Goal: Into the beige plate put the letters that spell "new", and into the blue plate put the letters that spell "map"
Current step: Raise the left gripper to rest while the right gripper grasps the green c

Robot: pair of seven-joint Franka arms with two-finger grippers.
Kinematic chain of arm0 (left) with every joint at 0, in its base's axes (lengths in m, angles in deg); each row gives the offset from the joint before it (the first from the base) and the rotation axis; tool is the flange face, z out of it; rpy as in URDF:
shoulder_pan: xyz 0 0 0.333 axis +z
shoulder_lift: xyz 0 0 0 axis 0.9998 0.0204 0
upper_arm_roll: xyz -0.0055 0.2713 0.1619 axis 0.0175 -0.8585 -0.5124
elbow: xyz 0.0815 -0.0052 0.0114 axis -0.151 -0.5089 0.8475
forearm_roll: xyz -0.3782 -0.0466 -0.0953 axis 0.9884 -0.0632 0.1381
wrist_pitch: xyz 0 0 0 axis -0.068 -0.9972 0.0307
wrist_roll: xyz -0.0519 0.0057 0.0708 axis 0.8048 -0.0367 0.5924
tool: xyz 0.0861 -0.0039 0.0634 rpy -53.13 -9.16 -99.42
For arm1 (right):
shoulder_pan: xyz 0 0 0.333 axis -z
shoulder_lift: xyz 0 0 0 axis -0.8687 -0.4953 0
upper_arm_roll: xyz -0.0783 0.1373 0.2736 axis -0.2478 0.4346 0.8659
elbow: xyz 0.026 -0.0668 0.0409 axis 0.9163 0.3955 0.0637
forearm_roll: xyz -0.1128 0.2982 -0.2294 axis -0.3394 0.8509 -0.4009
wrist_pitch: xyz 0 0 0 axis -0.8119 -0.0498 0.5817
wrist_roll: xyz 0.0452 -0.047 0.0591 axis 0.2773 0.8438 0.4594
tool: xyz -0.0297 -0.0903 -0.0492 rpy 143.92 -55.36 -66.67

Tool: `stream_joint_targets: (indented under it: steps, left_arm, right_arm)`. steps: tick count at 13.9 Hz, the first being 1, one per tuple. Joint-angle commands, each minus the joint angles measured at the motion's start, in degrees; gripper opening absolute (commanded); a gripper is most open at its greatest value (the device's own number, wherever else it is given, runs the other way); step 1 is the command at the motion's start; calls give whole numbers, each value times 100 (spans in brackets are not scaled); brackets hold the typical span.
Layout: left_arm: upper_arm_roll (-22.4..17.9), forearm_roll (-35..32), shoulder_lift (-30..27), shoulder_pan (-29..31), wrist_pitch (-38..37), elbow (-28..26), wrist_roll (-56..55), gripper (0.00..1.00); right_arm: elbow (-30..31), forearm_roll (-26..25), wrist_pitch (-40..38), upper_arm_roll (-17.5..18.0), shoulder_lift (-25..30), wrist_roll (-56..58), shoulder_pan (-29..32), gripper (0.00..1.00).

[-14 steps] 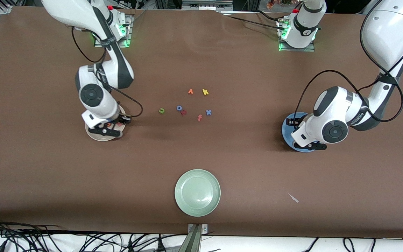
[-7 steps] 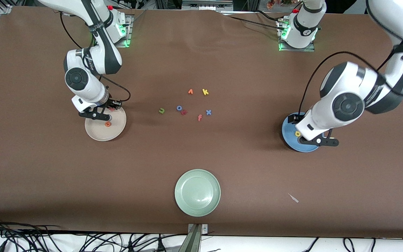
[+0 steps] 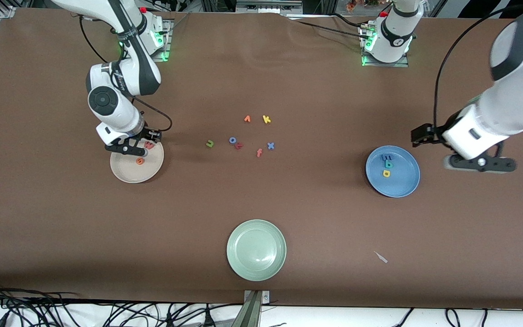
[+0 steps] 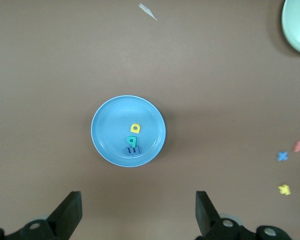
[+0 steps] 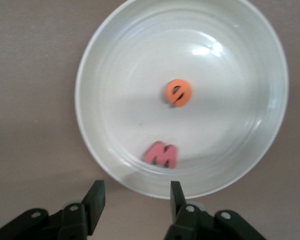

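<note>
With m, p and a in the blue plate and e and w in the beige plate, lift right end effector, empty and part-spread over that plate's rim, clear before fetching green n mid-worktop; left end effector, spread and empty, rises high and away from the blue plate.

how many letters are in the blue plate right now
3. In the blue plate lie a yellow a, a teal p and a blue m, close together in a short row; the a is nearest the front camera, the m farthest. None looks hidden.
</note>
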Motion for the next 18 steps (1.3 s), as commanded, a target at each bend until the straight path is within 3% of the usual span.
stream_joint_targets:
  steps: [1,2,5,6,9,12,18]
  left_arm:
    - [-1721,624,-694,-1146,-95,-149,207,100]
    - [-1864,590,-774,-1314,-60,-167,190,100]
    - [-2259,563,-1265,-1656,89,-938,198,100]
    - [-2427,563,-1354,-1719,90,-975,216,100]
    - [-2411,405,-1513,-1711,99,-1142,207,100]
    - [-2113,134,-1548,-1589,55,-1151,181,100]
    - [-1998,141,-1636,-1483,73,-1257,216,100]
  right_arm:
    - [79,50,207,496,50,-778,-56,64]
    - [44,59,356,734,-20,-1129,-65,67]
    - [0,50,1041,1306,-371,-2114,-152,70]
    - [-9,50,1295,1307,-511,-2343,-318,70]
    - [-255,59,1483,1307,-820,-2810,-626,70]
    - [-334,50,1701,1307,-1031,-2952,-733,70]
    - [-474,-11,1711,1290,-1137,-2926,-724,69]
